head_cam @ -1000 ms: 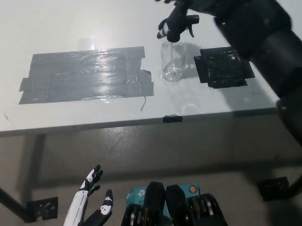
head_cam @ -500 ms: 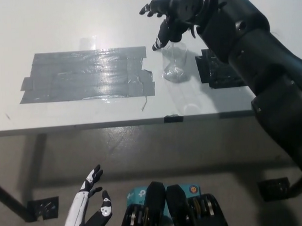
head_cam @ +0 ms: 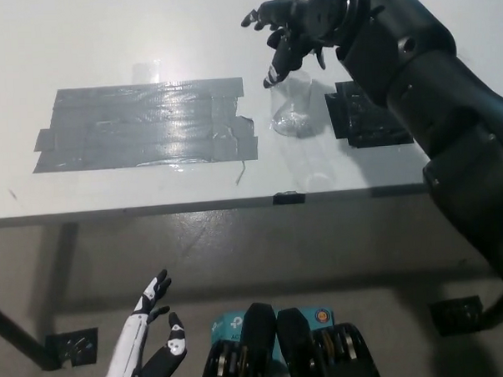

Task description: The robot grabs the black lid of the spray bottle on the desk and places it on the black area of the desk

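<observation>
A white desk catches a soft glare from overhead light. Beneath it the floor is dull grey-brown, with black desk legs bolted down.

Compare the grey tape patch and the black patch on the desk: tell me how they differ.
The grey tape patch is wide, built of overlapping glossy strips, and lies left of the clear bottle; the black patch is smaller, squarish and dark, right of the bottle. The grey patch shows whole; the right arm covers part of the black one. Both lie flat on the white desk.
</observation>
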